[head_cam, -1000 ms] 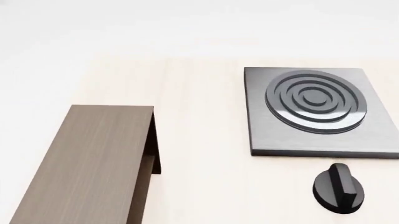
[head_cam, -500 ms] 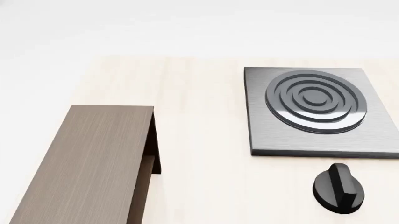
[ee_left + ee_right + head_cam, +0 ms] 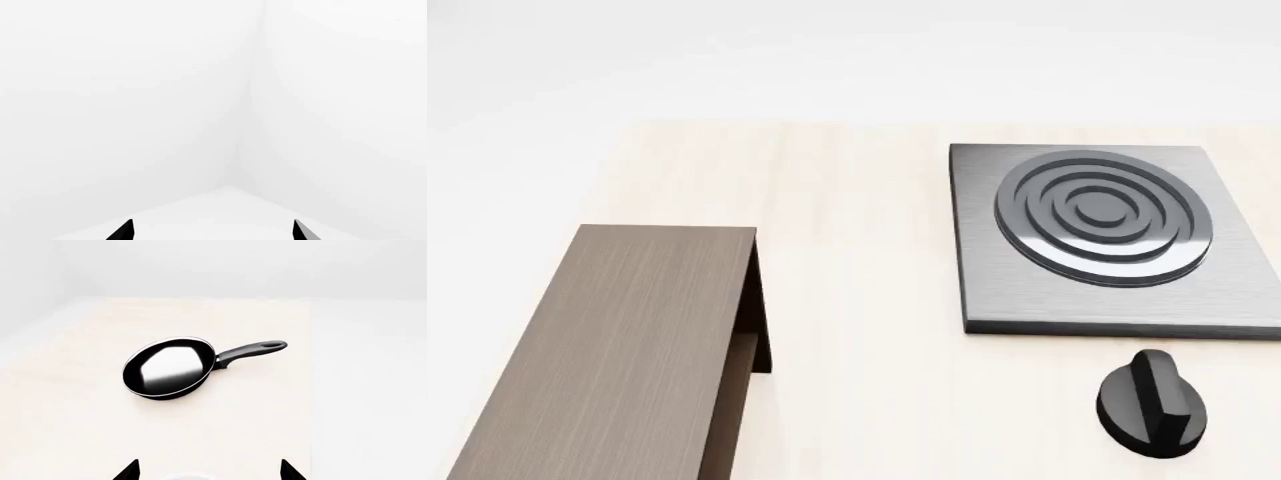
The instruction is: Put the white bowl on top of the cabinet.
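2 objects and 1 knob occupy the pale wood-grain table (image 3: 854,300) in the head view: the cabinet (image 3: 627,350), dark brown and flat-topped with nothing on it, at left; a grey stove plate (image 3: 1101,235) with concentric rings at right; a black knob (image 3: 1152,403) just before it. Right wrist view: a black frying pan (image 3: 170,367) lies on the table, and a pale sliver at the frame edge may be the white bowl (image 3: 185,477), between the spread tips of the right gripper (image 3: 210,472). Left gripper (image 3: 212,232), likewise spread and empty, faces a bare white room corner.

Pale wood tabletop (image 3: 854,300), plain white walls (image 3: 133,100), soft even light.
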{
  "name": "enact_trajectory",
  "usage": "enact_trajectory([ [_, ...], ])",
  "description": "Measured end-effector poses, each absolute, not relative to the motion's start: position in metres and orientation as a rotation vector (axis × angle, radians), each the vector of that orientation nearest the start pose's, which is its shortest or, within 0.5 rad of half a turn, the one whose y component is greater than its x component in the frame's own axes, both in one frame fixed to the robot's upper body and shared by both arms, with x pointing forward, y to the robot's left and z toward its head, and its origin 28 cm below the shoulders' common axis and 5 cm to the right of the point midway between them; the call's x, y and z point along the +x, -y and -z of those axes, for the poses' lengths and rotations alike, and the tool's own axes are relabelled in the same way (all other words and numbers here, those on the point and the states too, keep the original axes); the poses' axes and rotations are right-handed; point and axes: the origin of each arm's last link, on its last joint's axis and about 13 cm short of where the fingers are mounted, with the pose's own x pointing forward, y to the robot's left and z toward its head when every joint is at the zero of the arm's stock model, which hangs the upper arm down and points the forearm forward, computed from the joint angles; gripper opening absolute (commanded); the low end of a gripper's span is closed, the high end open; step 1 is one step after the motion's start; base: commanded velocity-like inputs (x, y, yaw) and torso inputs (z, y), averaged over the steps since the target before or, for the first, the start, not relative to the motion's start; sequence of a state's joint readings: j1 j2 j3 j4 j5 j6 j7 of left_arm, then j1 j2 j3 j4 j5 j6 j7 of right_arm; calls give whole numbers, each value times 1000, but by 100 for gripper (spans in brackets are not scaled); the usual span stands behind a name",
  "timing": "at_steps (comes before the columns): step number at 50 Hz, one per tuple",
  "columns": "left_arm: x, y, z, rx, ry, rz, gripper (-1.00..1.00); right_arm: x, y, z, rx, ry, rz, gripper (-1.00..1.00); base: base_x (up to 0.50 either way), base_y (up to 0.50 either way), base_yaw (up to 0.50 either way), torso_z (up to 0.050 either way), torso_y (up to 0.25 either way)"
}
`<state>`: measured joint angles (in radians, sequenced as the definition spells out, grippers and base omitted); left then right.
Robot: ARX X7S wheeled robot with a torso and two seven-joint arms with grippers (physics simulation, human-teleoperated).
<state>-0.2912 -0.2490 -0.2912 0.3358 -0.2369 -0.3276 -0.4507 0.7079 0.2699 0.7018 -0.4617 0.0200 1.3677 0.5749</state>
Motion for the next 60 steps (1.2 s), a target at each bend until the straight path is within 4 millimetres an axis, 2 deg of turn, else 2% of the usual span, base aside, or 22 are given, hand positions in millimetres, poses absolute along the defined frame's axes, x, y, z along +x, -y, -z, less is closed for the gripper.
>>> enact_trajectory([
  [24,250,-308,-148,-84,352,-657,100,228,265,-190,299,-259,1164,100,0,0,0,0,0],
  [60,249,-308,-148,-86,352,-660,100,220,275,-166,361,-358,1190,100,0,0,0,0,0],
])
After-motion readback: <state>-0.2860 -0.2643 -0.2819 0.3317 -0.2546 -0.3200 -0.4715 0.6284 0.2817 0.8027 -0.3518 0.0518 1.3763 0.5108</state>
